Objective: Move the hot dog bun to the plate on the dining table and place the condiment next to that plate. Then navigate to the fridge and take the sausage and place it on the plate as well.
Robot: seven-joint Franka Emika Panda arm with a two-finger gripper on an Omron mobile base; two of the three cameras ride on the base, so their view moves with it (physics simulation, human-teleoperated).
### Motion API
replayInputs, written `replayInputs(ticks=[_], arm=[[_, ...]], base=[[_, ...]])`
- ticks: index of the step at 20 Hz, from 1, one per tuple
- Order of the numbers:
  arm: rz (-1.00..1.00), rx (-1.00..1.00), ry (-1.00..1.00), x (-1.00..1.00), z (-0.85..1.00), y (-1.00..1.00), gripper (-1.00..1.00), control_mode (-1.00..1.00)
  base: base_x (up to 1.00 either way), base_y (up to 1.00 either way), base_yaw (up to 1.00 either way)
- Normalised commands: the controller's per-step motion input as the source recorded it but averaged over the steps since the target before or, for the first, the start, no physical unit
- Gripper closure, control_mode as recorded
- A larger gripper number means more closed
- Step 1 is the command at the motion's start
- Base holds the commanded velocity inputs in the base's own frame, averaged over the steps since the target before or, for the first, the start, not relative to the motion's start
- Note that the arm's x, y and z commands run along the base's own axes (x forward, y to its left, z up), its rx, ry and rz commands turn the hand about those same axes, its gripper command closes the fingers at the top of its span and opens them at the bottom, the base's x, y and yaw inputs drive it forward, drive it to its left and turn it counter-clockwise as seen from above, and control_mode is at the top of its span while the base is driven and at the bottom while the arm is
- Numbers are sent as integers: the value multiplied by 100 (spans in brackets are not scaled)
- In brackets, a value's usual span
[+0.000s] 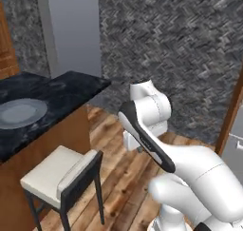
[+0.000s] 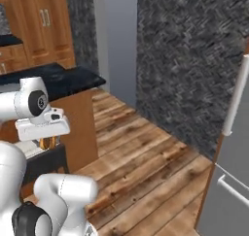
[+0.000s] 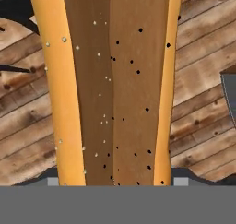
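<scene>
While you read the hand view, note that the hot dog bun [image 3: 115, 89] sits right in front of the camera between the end effector's [image 2: 48, 143] fingers, which are closed on it at a fairly wide spread. Its long axis runs across the direction the fingers point, and the split of darker crumb faces the camera between two golden crust edges. Below it you see only wooden floor [image 3: 203, 80], so the bun is carried in the air, not over any surface yet.

Looking farther out in the left base view, the stool [image 1: 61, 178] stands just beside the dark dining surface [image 1: 61, 90], and on that surface lies the grey plate [image 1: 20, 112]. That plate is off to the arm's left and higher than the hand, well apart from it. You will likely need to swing left and lift, then lay the bun's length flat across the plate.
</scene>
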Motion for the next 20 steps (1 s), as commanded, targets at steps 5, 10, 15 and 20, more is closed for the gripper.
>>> replayInputs(ticks=[5, 10, 15, 20], arm=[[0, 0, 0, 0, 0, 0, 100, 100], [0, 0, 0, 0, 0, 0, 100, 100], [0, 0, 0, 0, 0, 0, 100, 100], [0, 0, 0, 0, 0, 0, 100, 100]], base=[[34, -20, 70], [40, -5, 69], [79, -9, 55], [85, 0, 27]])
